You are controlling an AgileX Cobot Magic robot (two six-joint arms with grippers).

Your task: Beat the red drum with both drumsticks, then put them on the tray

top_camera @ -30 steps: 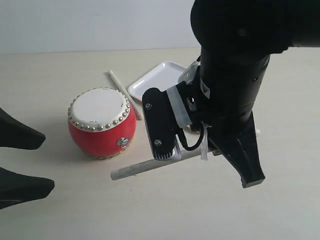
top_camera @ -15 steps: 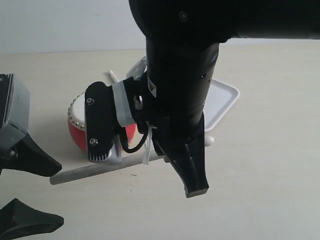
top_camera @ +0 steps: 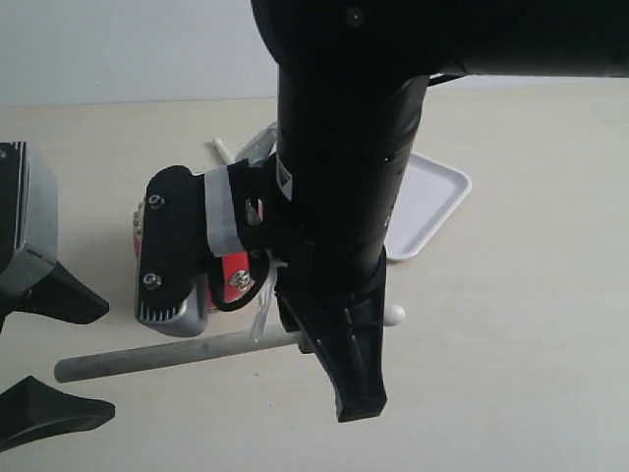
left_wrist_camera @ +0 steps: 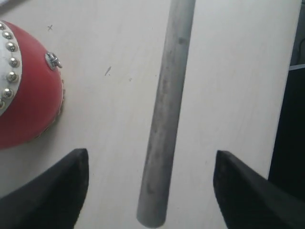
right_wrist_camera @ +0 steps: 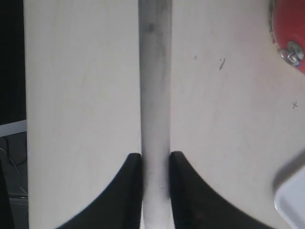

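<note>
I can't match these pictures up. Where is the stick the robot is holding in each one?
Exterior view: stick lies low and left, nearly level, under the big arm.
Left wrist view: it runs through the picture's middle, inside the open left gripper.
Right wrist view: it runs through the middle, clamped by the right gripper.
Shared landmark: the drum, beside the stick.

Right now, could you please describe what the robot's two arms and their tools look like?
The left tool and right tool both have matte black, tapering fingers. The right arm is a glossy black casing; a black camera block with two screws and a ribbed silver edge is bound to it with white tape, and a black cable loops beneath. The left arm's housing is grey.
</note>
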